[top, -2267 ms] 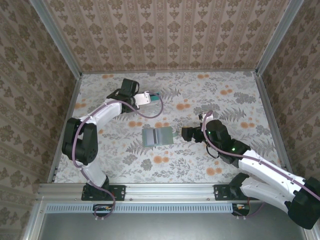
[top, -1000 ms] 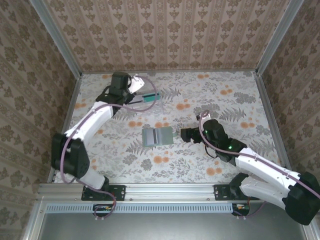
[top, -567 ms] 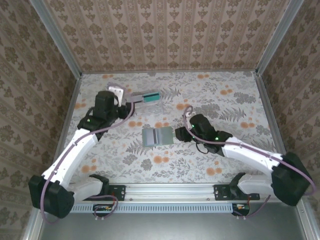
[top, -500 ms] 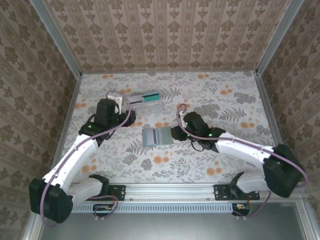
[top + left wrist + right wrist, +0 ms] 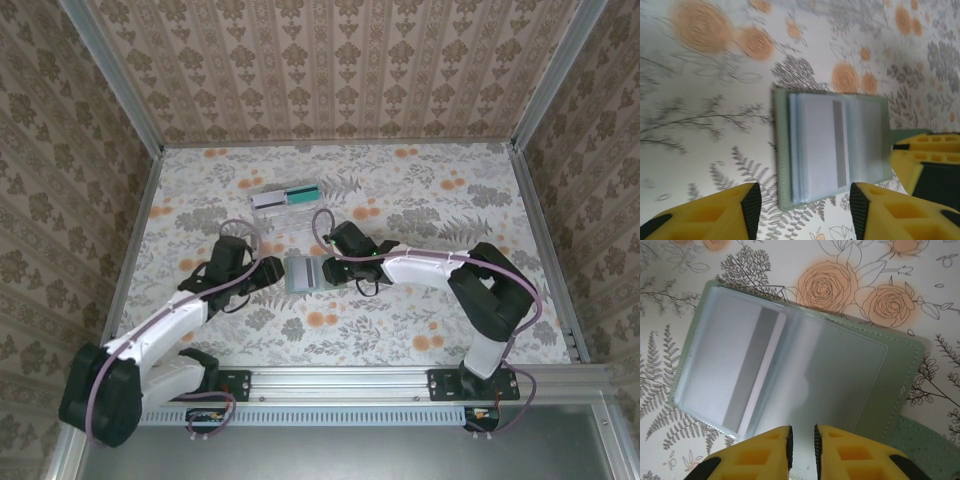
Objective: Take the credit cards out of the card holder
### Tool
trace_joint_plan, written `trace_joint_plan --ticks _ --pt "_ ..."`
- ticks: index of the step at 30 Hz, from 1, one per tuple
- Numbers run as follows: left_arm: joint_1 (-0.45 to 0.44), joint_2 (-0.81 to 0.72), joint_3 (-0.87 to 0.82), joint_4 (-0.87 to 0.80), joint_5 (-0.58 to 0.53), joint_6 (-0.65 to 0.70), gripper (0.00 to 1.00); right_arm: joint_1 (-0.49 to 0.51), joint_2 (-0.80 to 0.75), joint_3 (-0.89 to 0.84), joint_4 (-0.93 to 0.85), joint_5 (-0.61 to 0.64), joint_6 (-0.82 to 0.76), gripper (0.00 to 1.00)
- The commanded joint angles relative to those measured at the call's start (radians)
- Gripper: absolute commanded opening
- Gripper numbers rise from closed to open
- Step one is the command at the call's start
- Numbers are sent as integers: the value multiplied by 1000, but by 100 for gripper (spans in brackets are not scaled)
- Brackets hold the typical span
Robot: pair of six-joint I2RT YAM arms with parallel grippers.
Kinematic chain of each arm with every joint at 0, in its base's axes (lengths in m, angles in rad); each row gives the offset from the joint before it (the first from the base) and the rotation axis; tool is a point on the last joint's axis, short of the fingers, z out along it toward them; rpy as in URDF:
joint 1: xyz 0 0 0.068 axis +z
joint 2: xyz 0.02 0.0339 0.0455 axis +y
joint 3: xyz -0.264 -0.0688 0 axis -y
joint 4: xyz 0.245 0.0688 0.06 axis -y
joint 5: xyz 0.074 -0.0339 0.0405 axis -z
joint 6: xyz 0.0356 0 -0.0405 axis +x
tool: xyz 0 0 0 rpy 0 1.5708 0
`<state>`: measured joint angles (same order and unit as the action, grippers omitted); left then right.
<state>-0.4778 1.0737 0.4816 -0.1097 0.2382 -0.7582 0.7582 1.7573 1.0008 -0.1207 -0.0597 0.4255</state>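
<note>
The left arm and right arm have white shells, black joints and looping purple cables, and end in yellow cut-out fingers with dark inner faces.

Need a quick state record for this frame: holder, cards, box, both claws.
holder: lying open, inner faces up, between the two claws
card: grey-striped, inside the holder's clear pocket, not yet out
box: clear, behind the holder and apart from it, white and teal items inside
left claw: open, low, aimed at the holder's left edge
right claw: fingers almost together at the holder's right edge; grip unclear
</note>
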Motion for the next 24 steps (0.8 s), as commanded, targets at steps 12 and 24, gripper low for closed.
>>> trace_joint_plan --ticks 12,24 --pt "-64 280 54 195 84 -86 40 -12 55 -8 -31 46 1 21" --pt "-73 345 71 237 112 -79 42 -12 63 -11 -21 37 2 21"
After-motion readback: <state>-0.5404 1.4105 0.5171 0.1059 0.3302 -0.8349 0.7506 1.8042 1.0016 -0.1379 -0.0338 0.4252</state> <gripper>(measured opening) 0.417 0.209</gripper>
